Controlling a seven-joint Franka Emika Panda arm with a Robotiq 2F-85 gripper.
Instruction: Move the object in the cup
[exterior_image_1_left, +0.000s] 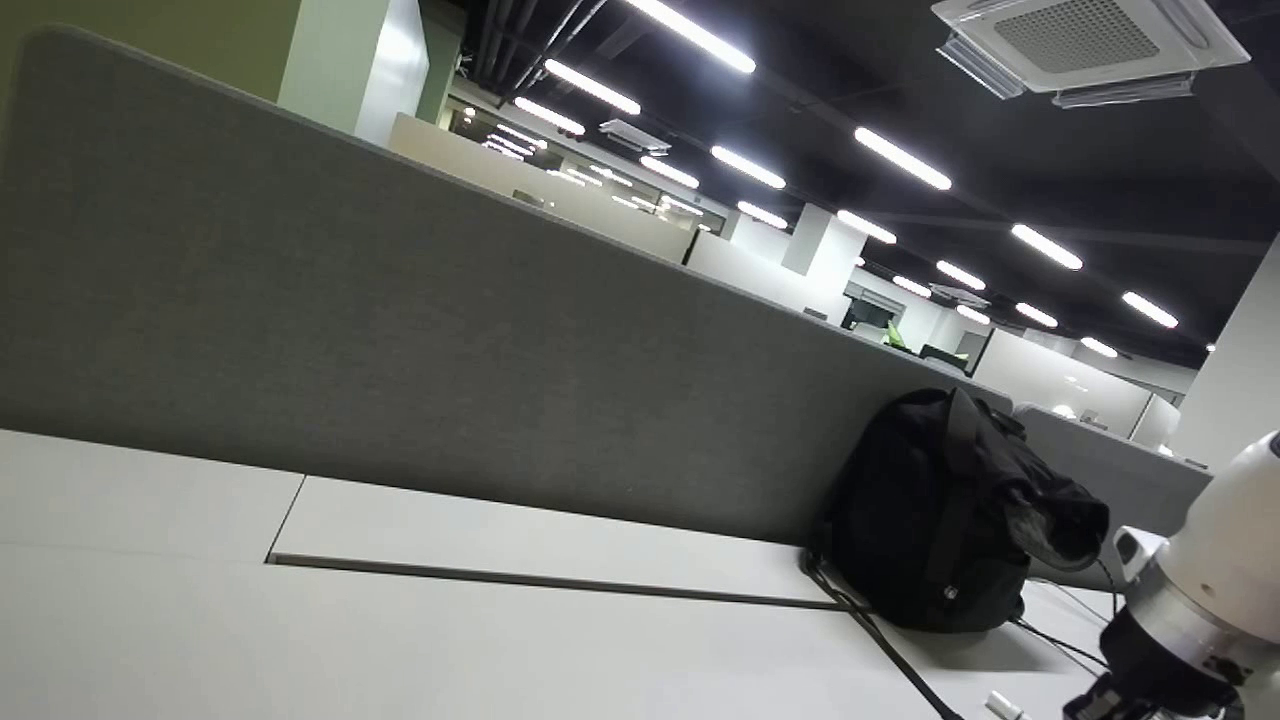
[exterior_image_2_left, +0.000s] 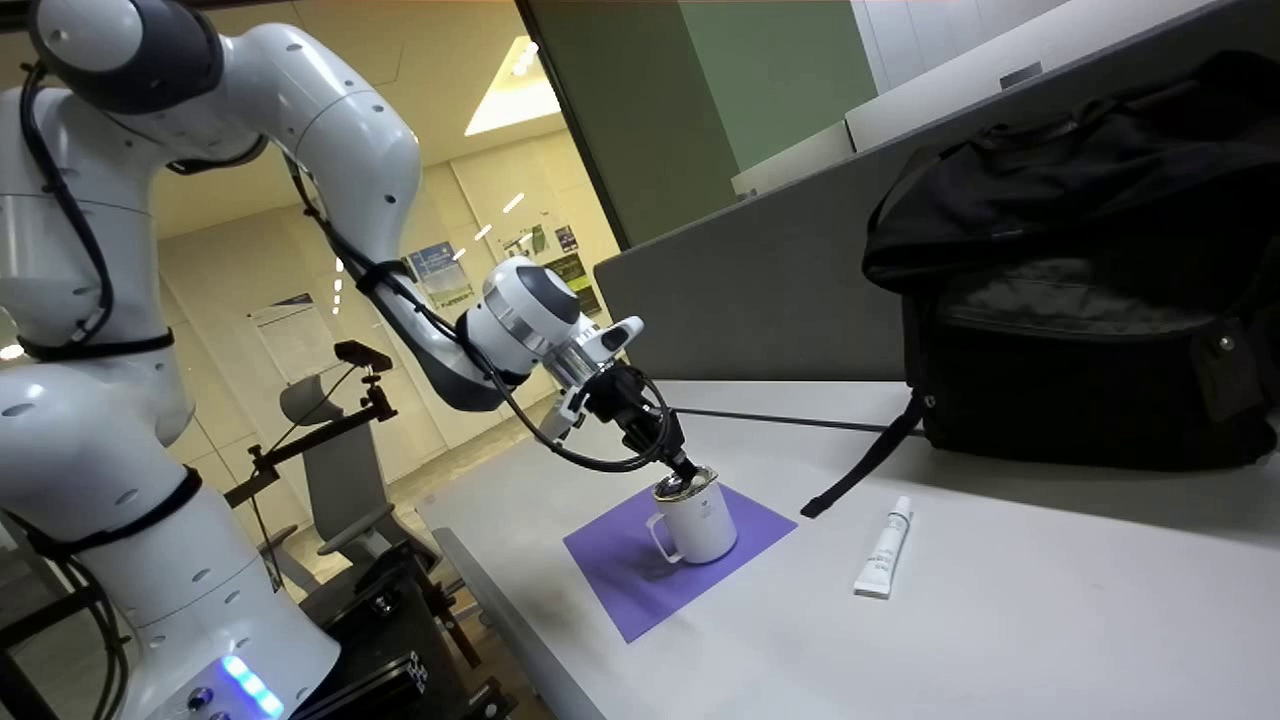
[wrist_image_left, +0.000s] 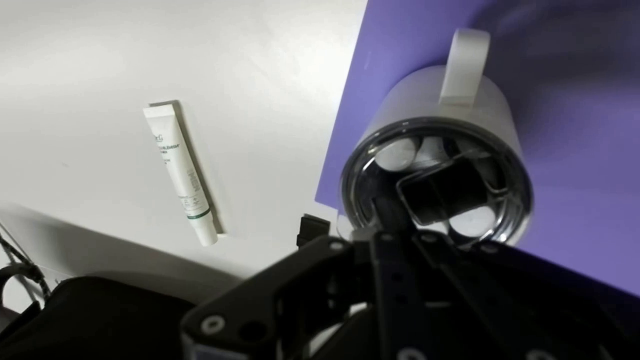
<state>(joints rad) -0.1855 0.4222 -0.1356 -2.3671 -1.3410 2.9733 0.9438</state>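
A single black two-fingered gripper (exterior_image_2_left: 686, 467) points down at the mouth of one white, cylindrical mug (exterior_image_2_left: 702, 528); its fingers are closed, but whether they are pinching something thin cannot be told, nor whether they touch the rim. The mug, with one handle, stands upright on one flat purple sheet (exterior_image_2_left: 620, 590). Within its shiny rim, the wrist view shows one dark rectangular piece with clear edges (wrist_image_left: 445, 192) and several pale rounded patches (wrist_image_left: 397, 154); contents and reflections cannot be told apart.

One slim white plastic tube with a green band (wrist_image_left: 183, 175) lies flat on the white desk (exterior_image_2_left: 1000, 620), well apart from the sheet, its capped end toward one large black fabric backpack (exterior_image_2_left: 1080, 380). One black strap (exterior_image_2_left: 865, 460) extends from the backpack, its tip just beside a corner of the sheet.

Three sheet corners show in an exterior view, each bordered by white desk. Open tabletop separates sheet from tube and continues past the tube. The grey desk edge (exterior_image_2_left: 510, 620) runs on the robot's side, apart from the sheet. One narrow dark groove (exterior_image_1_left: 560, 583) crosses the desk before one grey partition (exterior_image_1_left: 430, 320), against which the backpack stands. One white jointed arm (exterior_image_2_left: 365, 150) reaches over the desk edge.
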